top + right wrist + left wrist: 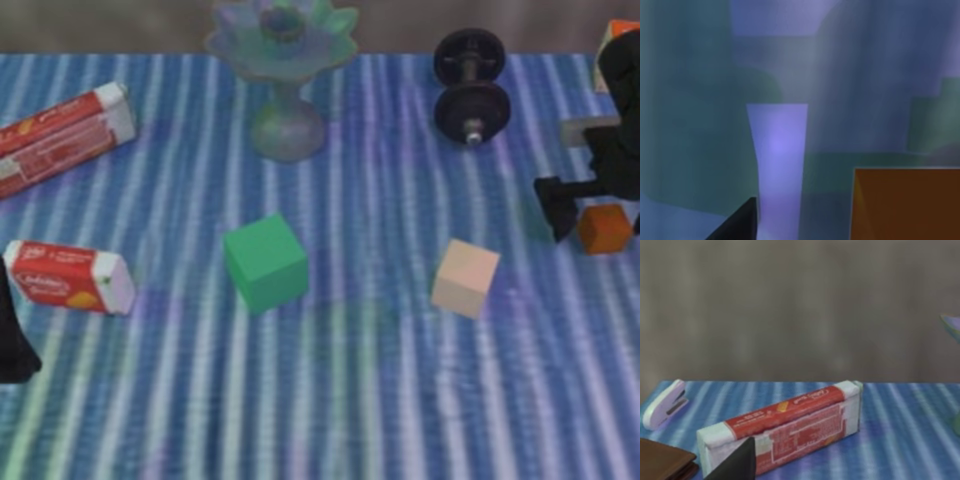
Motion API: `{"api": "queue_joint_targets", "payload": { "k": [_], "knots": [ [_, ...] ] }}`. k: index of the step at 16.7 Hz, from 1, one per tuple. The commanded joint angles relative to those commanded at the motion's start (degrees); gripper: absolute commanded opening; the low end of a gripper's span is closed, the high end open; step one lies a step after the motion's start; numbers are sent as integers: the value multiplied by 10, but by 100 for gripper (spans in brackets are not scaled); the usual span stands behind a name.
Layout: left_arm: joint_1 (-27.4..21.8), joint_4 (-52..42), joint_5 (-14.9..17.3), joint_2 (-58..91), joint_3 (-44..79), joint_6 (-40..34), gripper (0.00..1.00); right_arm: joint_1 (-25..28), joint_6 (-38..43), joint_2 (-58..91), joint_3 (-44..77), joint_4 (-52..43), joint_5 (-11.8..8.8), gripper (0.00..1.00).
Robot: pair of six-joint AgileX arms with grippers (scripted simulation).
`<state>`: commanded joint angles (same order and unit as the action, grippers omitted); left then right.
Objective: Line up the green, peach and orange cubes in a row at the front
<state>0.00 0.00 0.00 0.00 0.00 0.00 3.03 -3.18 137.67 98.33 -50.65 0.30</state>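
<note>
in the top view, the green cube [265, 262] sits left of centre on the striped blue counter [350, 400], the peach cube [465, 278] well to its right, both standing free. the orange cube [605, 229] is at the right edge, just beside the dark fingers of the right hand [580, 215]; i cannot tell whether that hand is spread or pinching the cube. behind the cubes stand a pale green flower-shaped stand [285, 70] and a black dumbbell [472, 82]. a long red-and-white box [60, 135] lies at the far left, a shorter red-and-white box [72, 277] nearer the front, its script too small to read. a white-and-orange carton [615, 50] shows at the far right corner. the left hand [12, 340] is parked at the left edge; how its fingers stand cannot be told.

in the left wrist view, the long box [785, 430] lies close ahead, its print unreadable. a white stapler [662, 402] and a brown wallet-like thing [662, 462] lie near it. one dark fingertip [737, 465] shows.

in the right wrist view, the orange cube [905, 205] fills one corner, close to a dark fingertip [740, 222]; the rest is blurred blue and green.
</note>
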Motion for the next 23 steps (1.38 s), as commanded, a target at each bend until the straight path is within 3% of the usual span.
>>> {"api": "queue_joint_targets", "payload": {
  "k": [11,23],
  "knots": [
    [0,0,0,0,0,0,100,0,0,0,0,0,0,2],
    [0,0,0,0,0,0,100,0,0,-26,23,-29,-2,0]
  ]
}}
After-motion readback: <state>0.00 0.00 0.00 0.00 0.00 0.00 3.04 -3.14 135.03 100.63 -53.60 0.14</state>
